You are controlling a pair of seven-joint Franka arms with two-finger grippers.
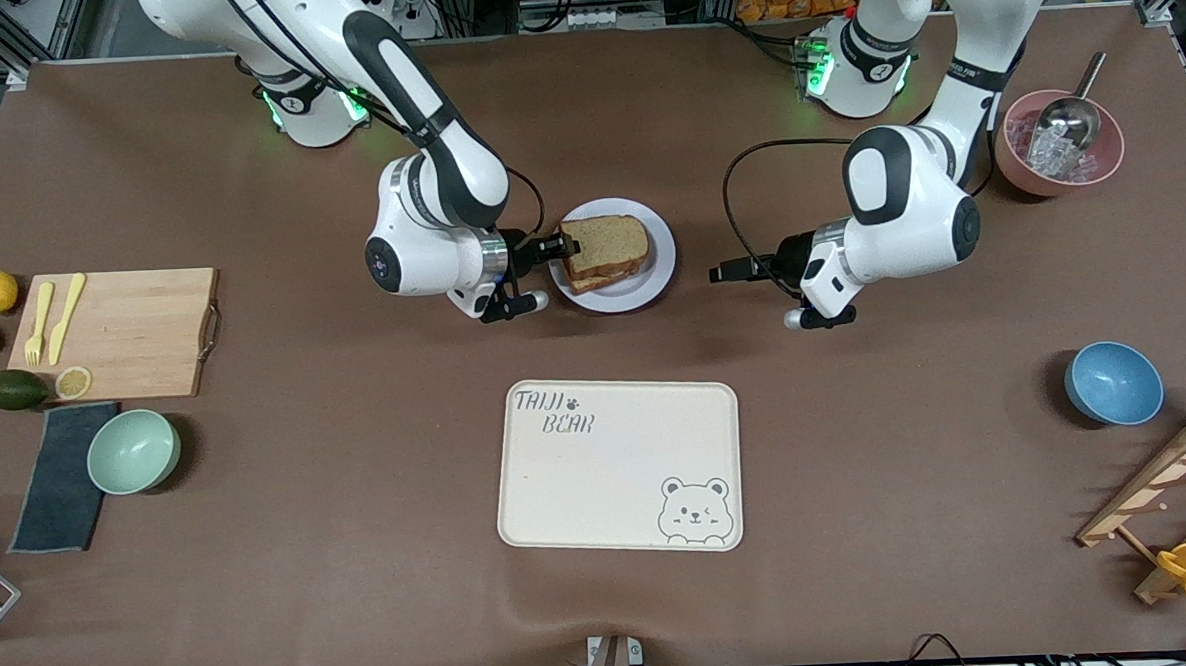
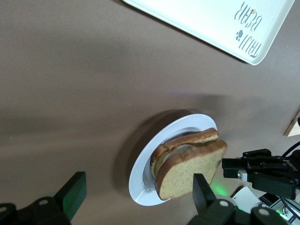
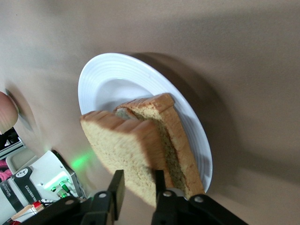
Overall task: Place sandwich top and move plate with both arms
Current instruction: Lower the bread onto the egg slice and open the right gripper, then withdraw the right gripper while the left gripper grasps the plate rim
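The sandwich top (image 1: 609, 240), a plain brown slice, lies tilted on a lower slice (image 1: 606, 275) on the pale plate (image 1: 651, 275). My right gripper (image 1: 561, 246) is at the plate's edge toward the right arm's end and is opening at the sandwich top's edge. In the right wrist view the fingers (image 3: 117, 187) stand either side of the slice's corner (image 3: 122, 145), over the plate (image 3: 103, 75). My left gripper (image 1: 725, 270) is open and empty, well above the table beside the plate toward the left arm's end, apart from it. Its view shows the plate (image 2: 140, 183), the slice (image 2: 187, 171) and the right gripper (image 2: 229, 166).
A cream bear tray (image 1: 619, 472) lies nearer the front camera than the plate. A pink bowl with ice and a scoop (image 1: 1057, 143) and a blue bowl (image 1: 1113, 382) stand toward the left arm's end. A cutting board (image 1: 123, 333) and green bowl (image 1: 133, 450) lie toward the right arm's end.
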